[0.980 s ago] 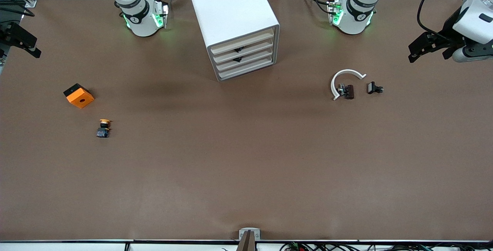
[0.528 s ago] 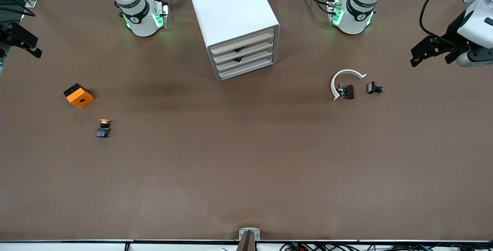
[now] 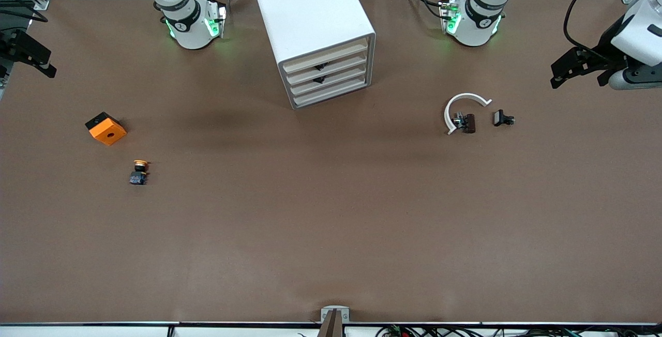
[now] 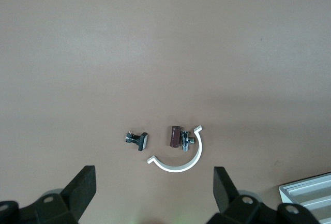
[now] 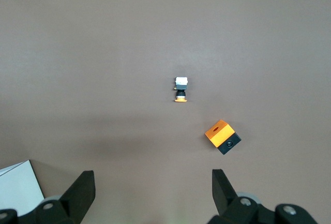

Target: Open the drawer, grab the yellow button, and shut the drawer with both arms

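A: Button (image 3: 139, 171) noted on the bare tabletop (image 3: 331, 223), toward the right arm's end, nearer the front camera than the orange block (image 3: 106, 128) and just apart from it. It is not in the drawer unit (image 3: 318, 32), whose drawers are all seen shut.

B: Grippers?

A: Left gripper (image 3: 582, 68) held in the air over the left arm's end of the tabletop, jaws spread wide, nothing between them. Right gripper (image 3: 28, 55) likewise spread and empty, over the right arm's end edge. Both arms appear to be waiting.

B: How is the button expected to handle?

A: Judged light and rigid (hard plastic, by the look), lying on its side with the round orange cap (image 5: 180, 100) at one end. Easily nudged or rolled if clipped off-centre. The smooth rounded cap is judged slippery; a hold across the squarer dark body (image 5: 180, 92) is advised, jaws closing on its flat sides.

B: Other items?

A: A white curved ring (image 4: 178, 159) and small dark parts (image 4: 175, 136) lie toward the left arm's end, well apart from the button.
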### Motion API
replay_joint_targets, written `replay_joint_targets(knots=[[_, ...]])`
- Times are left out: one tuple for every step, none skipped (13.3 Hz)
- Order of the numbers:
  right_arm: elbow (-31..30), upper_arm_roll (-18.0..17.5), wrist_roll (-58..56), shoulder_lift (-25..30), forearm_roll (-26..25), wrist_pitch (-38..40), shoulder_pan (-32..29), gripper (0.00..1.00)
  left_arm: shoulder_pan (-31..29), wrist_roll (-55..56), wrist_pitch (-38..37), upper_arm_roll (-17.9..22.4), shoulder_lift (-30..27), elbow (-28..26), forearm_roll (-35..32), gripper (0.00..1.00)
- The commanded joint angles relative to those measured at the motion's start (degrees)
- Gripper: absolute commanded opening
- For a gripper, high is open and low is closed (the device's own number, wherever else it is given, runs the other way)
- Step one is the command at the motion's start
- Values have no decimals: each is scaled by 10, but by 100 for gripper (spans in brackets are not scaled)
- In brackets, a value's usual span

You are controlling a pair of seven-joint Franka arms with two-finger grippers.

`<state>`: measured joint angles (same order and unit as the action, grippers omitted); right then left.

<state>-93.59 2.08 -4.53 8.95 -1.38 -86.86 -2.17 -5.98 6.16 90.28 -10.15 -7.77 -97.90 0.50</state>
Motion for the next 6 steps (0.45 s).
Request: replay_joint_targets(knots=[[4,0,3,4,1,2,1,100,-4,-12,-12,-2,4,13,-9,100],[4,0,13,4,1,3,1,100,-3,-12,-13,-2,4,13,-9,100],[4,0,35,4,10,4,1,100,-3,-12,-14,-2,4,13,-9,100],[3,1,63,4,30,5,1,100,-4,-12,-14,-2,3,13,-9,100],[2,1,70,5,32,6,1,100,-3,-12,-14,-2,4,13,-9,100],[2,1,68,5,32,6,1,100,-3,-12,-14,-2,4,13,-9,100]])
